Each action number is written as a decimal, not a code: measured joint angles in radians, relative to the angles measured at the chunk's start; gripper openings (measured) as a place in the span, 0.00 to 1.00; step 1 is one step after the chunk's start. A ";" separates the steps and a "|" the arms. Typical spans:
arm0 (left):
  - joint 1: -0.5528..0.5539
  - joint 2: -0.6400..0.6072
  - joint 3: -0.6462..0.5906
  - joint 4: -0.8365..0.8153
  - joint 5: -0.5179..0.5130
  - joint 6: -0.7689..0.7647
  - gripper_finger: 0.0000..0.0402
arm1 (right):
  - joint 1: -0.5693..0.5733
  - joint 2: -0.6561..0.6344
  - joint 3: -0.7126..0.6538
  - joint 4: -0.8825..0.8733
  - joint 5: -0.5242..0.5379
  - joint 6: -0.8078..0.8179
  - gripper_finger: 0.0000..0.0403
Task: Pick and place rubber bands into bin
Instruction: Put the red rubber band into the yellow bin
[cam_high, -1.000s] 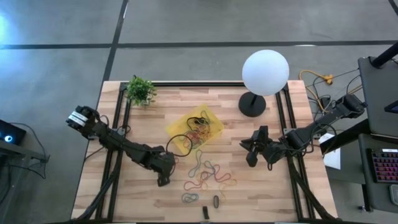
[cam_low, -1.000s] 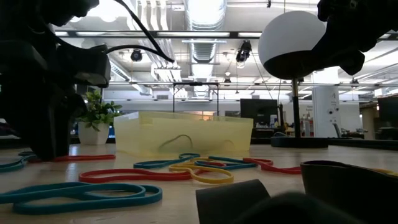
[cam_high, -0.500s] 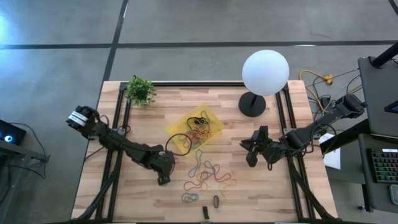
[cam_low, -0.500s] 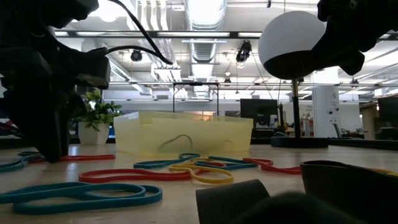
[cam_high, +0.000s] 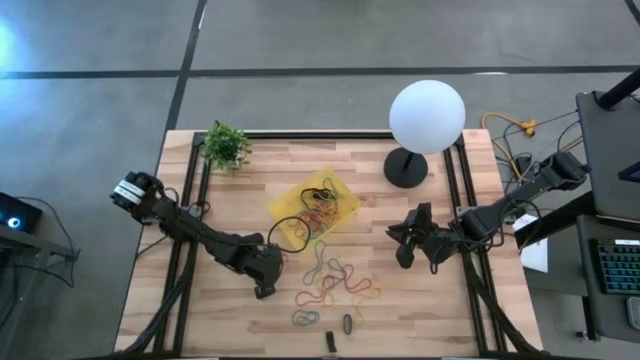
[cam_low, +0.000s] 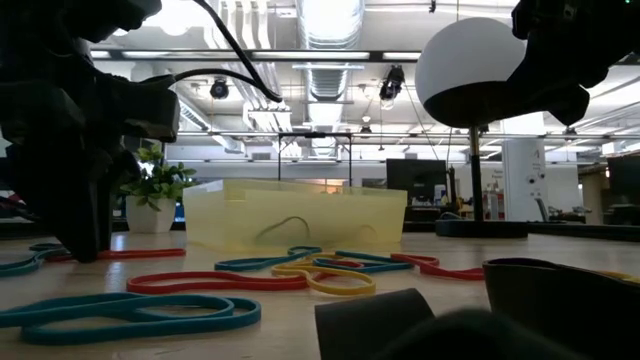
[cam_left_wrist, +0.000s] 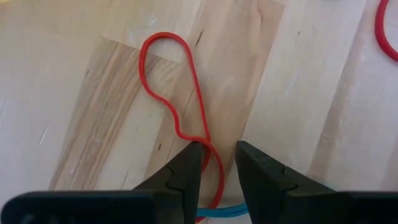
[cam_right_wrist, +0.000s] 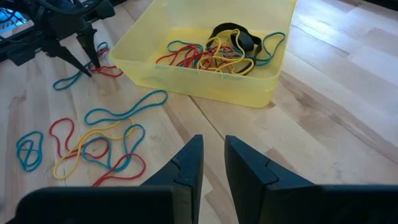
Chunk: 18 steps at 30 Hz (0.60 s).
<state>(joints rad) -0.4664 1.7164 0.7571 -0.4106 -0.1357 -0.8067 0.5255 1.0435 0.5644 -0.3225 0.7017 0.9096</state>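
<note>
Little has shifted on the worktop since the earlier frames; only the left gripper's fingers have drawn in from a wider spread, while the right arm and the loose bands lie as before

From above, the left gripper (cam_high: 263, 288) is down on the wooden table (cam_high: 230, 330), just left of the scattered rubber bands (cam_high: 335, 283) near the front edge. The yellow bin (cam_high: 315, 207) sits toward the middle, already holding a tangle of bands. The right gripper (cam_high: 402, 247) waits right of the scatter, in front of the black lamp base (cam_high: 405, 168). A small plant (cam_high: 226, 146) stands at the back-left corner

At table height, the left gripper (cam_low: 80, 225) stands upright on the wood with a red band (cam_low: 135, 254) at its foot; the bin (cam_low: 295, 213) lies behind the bands

The left wrist camera shows its fingers (cam_left_wrist: 186, 171) narrowed round one strand of the red band (cam_left_wrist: 180, 106), a small gap left between them. That band is a long thin loop, its long axis running away from the fingers, rounded end far off; a blue band (cam_left_wrist: 221, 212) peeks out beneath

The right wrist camera shows its own fingers (cam_right_wrist: 189, 163) close together with a slit between, holding nothing, facing the bin (cam_right_wrist: 205, 65)

To do this well, I judge the fingers should pinch fully on the strand, lift straight up so the loop hangs free of the blue one, then carry it over the bin's rim
</note>
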 joint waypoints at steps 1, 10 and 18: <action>0.000 0.000 0.000 -0.005 -0.005 0.000 0.22 | 0.000 0.000 0.000 0.000 0.000 0.000 0.14; 0.002 0.000 0.001 -0.020 -0.011 0.000 0.22 | 0.000 0.000 -0.005 0.000 -0.002 -0.001 0.14; 0.003 -0.001 0.001 -0.014 -0.019 0.000 0.09 | 0.000 0.000 -0.006 0.001 -0.002 0.000 0.14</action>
<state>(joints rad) -0.4637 1.7157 0.7582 -0.4249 -0.1547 -0.8066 0.5255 1.0435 0.5587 -0.3216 0.6994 0.9092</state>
